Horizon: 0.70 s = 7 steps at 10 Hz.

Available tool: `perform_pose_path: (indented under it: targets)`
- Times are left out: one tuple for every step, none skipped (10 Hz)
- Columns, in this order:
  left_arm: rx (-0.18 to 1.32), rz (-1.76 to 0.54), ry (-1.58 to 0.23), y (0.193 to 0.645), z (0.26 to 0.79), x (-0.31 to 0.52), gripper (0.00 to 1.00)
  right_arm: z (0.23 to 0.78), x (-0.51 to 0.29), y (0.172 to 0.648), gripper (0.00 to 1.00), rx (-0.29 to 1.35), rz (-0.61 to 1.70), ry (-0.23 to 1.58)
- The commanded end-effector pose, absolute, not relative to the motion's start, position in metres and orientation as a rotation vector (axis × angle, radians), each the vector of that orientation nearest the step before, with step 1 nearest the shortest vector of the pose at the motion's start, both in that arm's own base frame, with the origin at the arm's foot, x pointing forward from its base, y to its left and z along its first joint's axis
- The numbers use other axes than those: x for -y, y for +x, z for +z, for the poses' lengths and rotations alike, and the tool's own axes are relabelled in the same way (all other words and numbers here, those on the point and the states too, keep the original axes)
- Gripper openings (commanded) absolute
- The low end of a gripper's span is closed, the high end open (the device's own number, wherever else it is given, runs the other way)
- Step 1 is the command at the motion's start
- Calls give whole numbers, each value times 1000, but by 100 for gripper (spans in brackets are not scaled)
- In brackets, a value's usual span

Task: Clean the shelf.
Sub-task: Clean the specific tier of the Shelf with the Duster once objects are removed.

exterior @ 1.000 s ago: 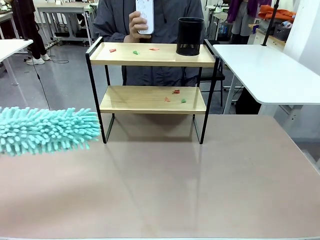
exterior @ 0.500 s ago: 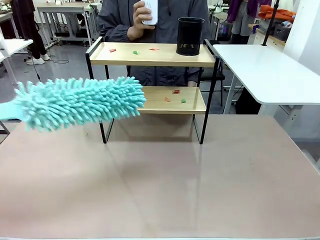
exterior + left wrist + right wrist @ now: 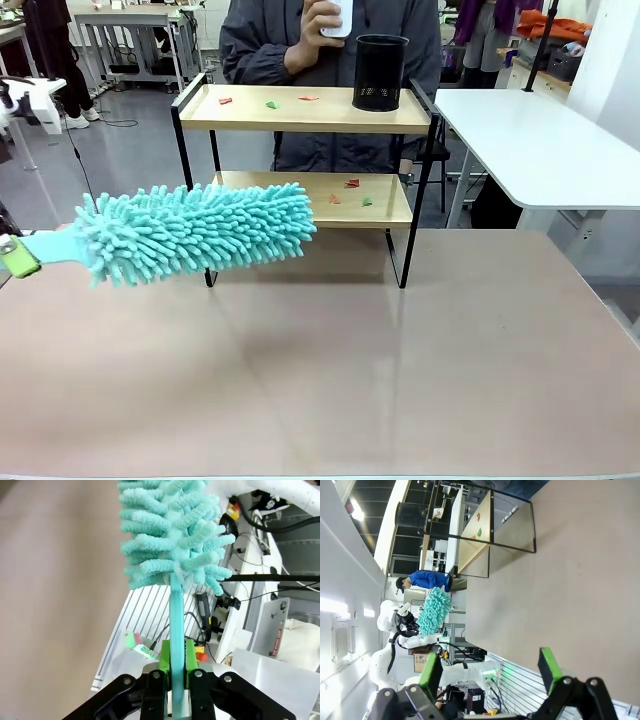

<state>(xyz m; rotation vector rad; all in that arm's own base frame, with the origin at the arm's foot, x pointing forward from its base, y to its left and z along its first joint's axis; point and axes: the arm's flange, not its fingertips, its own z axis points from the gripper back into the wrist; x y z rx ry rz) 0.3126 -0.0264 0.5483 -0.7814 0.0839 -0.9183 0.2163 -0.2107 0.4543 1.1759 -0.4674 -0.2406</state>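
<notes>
Holding the teal duster out in front of the shelf, and I read this as the approach, not the sweep itself. My left gripper is clamped tight on the duster's thin handle, a green pad on either side, with the fluffy head reaching out to the right.

The shelf stands at the far side of the table, about centre, both wooden boards level. Coloured paper scraps lie on the left half of the top board, and a few more scraps sit right of centre on the lower board. A black mesh cup stands at the right end of the top board.

From the front the duster's tip overlaps the left end of the lower board, but I can't tell whether it is on the wood or hanging nearer to me; probably nearer.

My right gripper is spread wide with nothing in it, back on the near side and looking across at the shelf. The person stands behind the shelf, one hand raised with a white object, above the top board.

Nothing looks swept yet. Next, I reckon, the head has to go farther in, slip between the two boards past the left black post, then drag across those lower scraps. On the top tier I'd be wary of the cup.
</notes>
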Motion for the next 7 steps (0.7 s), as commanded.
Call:
perform_pose_path:
  targets:
    - [-89,-914,-791,312,554,20,12,455,211,217,100,490,-218,1183]
    - [-84,-918,-781,313,548,26,12,455,211,217,100,490,-218,1183]
    - [-75,-898,-759,316,543,47,12,455,211,217,100,490,-218,1183]
    - [-69,-831,-707,322,541,59,12,455,211,217,100,490,-218,1183]
    - [-57,-823,-727,326,543,65,12,455,211,217,100,490,-218,1183]
    - [-41,-782,-738,330,542,75,12,455,211,217,100,490,-218,1183]
    - [3,-720,-732,335,540,83,12,455,211,217,100,490,-218,1183]
